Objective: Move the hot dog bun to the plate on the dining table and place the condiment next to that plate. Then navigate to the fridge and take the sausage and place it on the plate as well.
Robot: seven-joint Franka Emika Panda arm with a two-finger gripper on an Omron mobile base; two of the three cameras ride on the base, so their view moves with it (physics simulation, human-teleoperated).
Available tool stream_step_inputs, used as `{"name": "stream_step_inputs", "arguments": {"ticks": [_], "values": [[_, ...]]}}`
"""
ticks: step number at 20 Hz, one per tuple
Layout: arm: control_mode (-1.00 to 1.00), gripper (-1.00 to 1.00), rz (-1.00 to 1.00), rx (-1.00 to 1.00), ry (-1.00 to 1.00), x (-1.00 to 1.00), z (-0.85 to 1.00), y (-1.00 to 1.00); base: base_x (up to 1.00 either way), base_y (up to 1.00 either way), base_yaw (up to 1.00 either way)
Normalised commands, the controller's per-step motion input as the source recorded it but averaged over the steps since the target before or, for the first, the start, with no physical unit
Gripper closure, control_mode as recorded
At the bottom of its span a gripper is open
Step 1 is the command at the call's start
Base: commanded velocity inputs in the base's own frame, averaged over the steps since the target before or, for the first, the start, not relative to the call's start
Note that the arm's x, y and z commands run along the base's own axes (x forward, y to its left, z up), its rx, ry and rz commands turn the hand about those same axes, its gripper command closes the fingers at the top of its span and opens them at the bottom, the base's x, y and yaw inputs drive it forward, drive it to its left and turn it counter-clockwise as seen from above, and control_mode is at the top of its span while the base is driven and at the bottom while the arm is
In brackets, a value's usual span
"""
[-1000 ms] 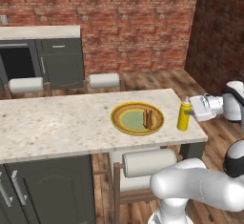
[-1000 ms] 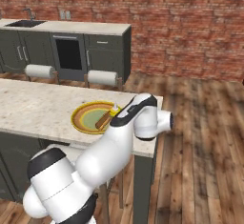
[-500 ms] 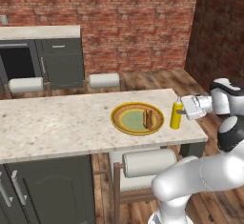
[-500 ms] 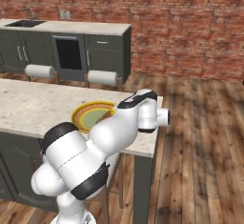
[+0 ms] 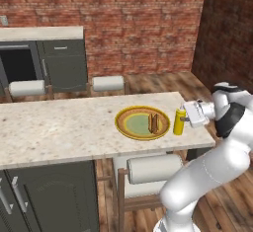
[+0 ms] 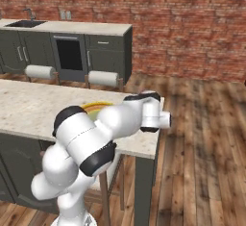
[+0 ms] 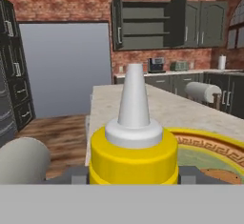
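The condiment (image 5: 179, 121), a slim yellow bottle with a white nozzle, stands upright just right of the plate (image 5: 129, 125) on the dining table (image 5: 59, 130). My gripper (image 5: 184, 119) reaches in from the right and is shut on the condiment. Whether the bottle's base touches the tabletop I cannot tell. The hot dog bun (image 5: 153, 123) lies on the right part of the plate. In the hand view the condiment (image 7: 134, 156) looms close between my fingers, with the plate (image 7: 205, 139) and a bit of the bun (image 7: 224, 174) to its right. My own arm hides most of the plate (image 6: 93, 106) in the right base view.
Stools with white rolled cushions stand around the table, one (image 5: 155, 168) at the near side and two (image 5: 108, 83) (image 5: 28, 88) at the far side. The table's right end (image 5: 205, 132) lies just past the bottle. Dark cabinets (image 5: 62, 63) line the brick back wall.
My gripper has carried the condiment leftward, closer to the plate's right rim, and the arm has swung round with it. The plate and the bun have stayed put.
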Motion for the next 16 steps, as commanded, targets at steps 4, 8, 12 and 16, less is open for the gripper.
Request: {"name": "stream_step_inputs", "arguments": {"ticks": [4,8,12,16], "values": [[-1.00,1.00,0.06,0.00,-0.07,0.09,-0.32,-0.09,0.00,0.00,0.00],[-1.00,1.00,0.04,0.00,-0.04,0.04,-0.31,-0.15,0.00,0.00,0.00],[-1.00,1.00,0.03,0.00,-0.03,0.22,-0.23,-0.09,0.00,0.00,0.00],[-1.00,1.00,0.01,0.00,-0.02,0.43,-0.17,-0.02,0.00,0.00,0.00]]}}
